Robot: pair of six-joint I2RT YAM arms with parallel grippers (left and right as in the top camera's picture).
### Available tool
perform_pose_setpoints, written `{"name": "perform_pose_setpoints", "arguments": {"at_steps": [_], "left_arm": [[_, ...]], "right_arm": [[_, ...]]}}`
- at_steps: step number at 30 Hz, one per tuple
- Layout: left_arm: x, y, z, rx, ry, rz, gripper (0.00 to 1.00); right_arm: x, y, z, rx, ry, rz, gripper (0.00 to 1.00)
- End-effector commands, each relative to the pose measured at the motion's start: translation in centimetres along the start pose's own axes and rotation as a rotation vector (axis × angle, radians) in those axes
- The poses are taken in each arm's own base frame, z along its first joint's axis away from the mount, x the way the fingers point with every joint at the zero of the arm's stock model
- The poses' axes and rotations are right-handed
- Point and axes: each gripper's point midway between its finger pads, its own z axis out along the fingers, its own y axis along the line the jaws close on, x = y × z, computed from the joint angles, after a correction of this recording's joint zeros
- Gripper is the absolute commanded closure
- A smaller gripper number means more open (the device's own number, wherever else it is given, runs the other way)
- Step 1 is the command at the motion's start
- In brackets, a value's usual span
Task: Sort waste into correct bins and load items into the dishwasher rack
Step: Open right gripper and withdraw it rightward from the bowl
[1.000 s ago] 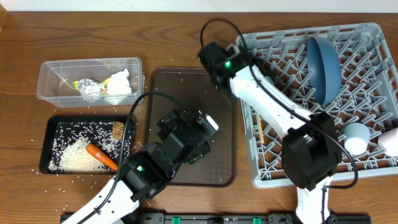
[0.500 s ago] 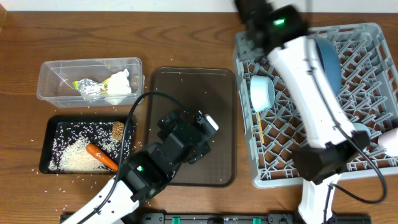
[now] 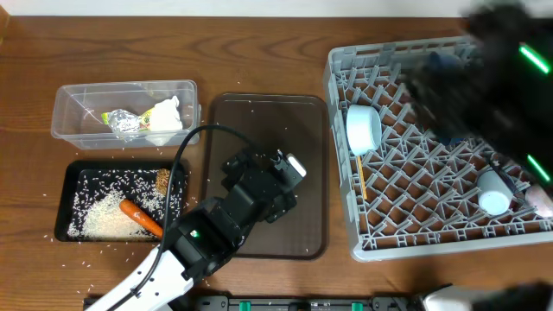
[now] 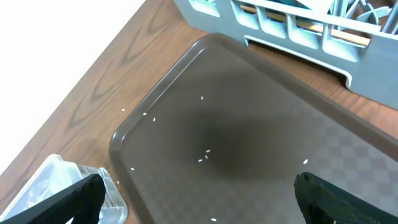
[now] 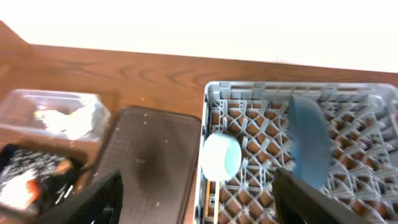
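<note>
The loading looks all but done. The bowl (image 3: 364, 130) stands on edge among the pegs at the left of the rack (image 3: 432, 244), and the plate (image 5: 309, 146) stands upright further in. The blue cup (image 3: 495, 192) and pink cup (image 3: 543, 200) sit at the right edge. Wrappers and tissue lie in the box (image 3: 69, 95); the carrot (image 3: 141, 218) and rice (image 3: 104, 216) lie in the black tray (image 3: 62, 207).

The right claw (image 5: 199, 180) is spread and empty high over the rack, its arm a blur from overhead. The step seems to be clearing away from the rack, so the arm should travel well above the pegs and the plate's rim, since a brush could tip the bowl.

The left claw (image 4: 196, 186), spread and empty, hovers over the brown tray (image 4: 155, 106). Only stray grains lie on it and on the counter (image 3: 259, 52), probably too fine to pinch.
</note>
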Motion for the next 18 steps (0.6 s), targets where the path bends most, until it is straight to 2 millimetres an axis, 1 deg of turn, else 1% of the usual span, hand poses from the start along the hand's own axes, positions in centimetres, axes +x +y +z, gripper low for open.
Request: {"name": "perform_pose_setpoints", "arguments": {"at_steps": [1, 3, 7, 9, 15, 18], "left_arm": [[-0.5, 0.5, 0.0, -0.018, -0.004, -0.004, 0.02], [-0.5, 0.5, 0.0, -0.017, -0.002, -0.003, 0.02], [-0.3, 0.5, 0.0, -0.016, 0.004, -0.001, 0.02], [-0.2, 0.4, 0.0, -0.015, 0.008, 0.000, 0.02], [-0.2, 0.4, 0.0, -0.014, 0.010, 0.001, 0.02], [-0.2, 0.4, 0.0, -0.014, 0.010, 0.001, 0.02]], "right_arm": [[1.2, -0.2, -3.1, -0.020, -0.021, -0.005, 0.25], [1.5, -0.5, -5.4, -0.032, -0.073, -0.002, 0.01], [2.1, -0.7, -9.4, -0.063, -0.162, 0.004, 0.01], [2.6, -0.5, -11.1, -0.096, -0.196, 0.004, 0.01], [3.9, -0.9, -15.3, -0.133, -0.294, 0.006, 0.01], [4.4, -1.1, -16.8, -0.141, -0.329, 0.007, 0.01]]}}
